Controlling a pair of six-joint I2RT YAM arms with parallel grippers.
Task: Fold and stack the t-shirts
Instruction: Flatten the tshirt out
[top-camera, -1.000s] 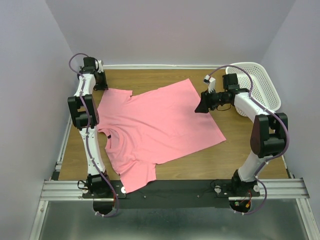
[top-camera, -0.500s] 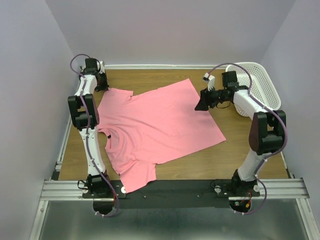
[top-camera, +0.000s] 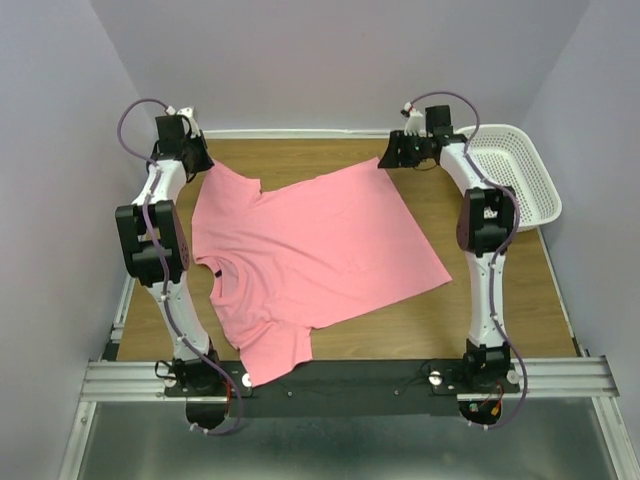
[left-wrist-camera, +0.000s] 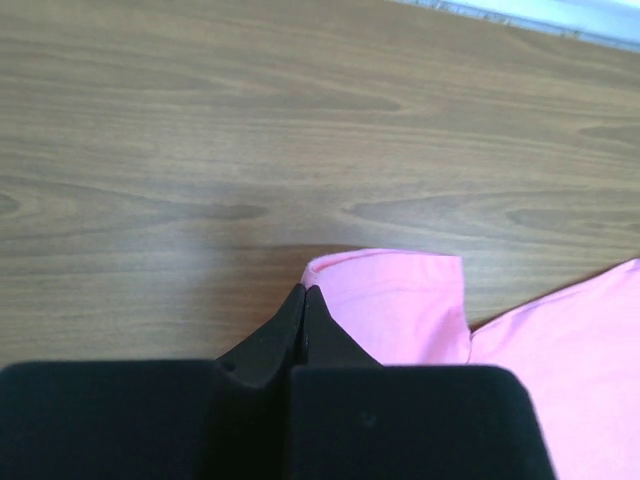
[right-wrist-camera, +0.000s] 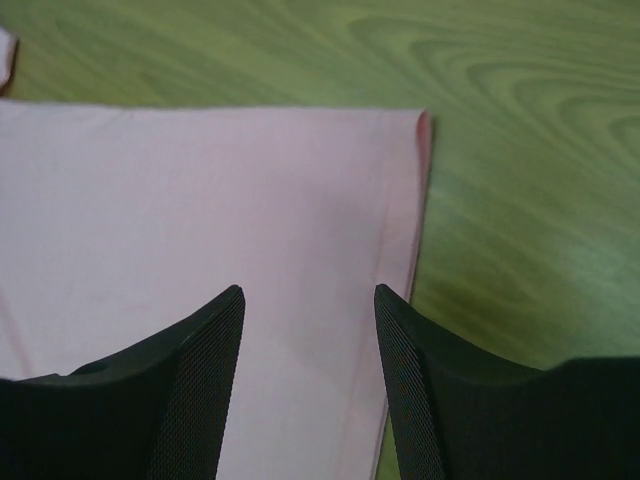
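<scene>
left arm (top-camera: 160, 215) and right arm (top-camera: 487, 215), white links, black joints, thin purple cables (top-camera: 123, 125), black tapered fingers (right-wrist-camera: 205, 350), cross-hatched pads

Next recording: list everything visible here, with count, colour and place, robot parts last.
t-shirt: one, salmon pink, spread flat across the middle of the table
basket: one, white, far right corner
table: one, brown wood, under the t-shirt
left pincer: one, black, shut on the t-shirt's sleeve corner, far left
right pincer: one, black, open above the t-shirt's far hem corner
</scene>
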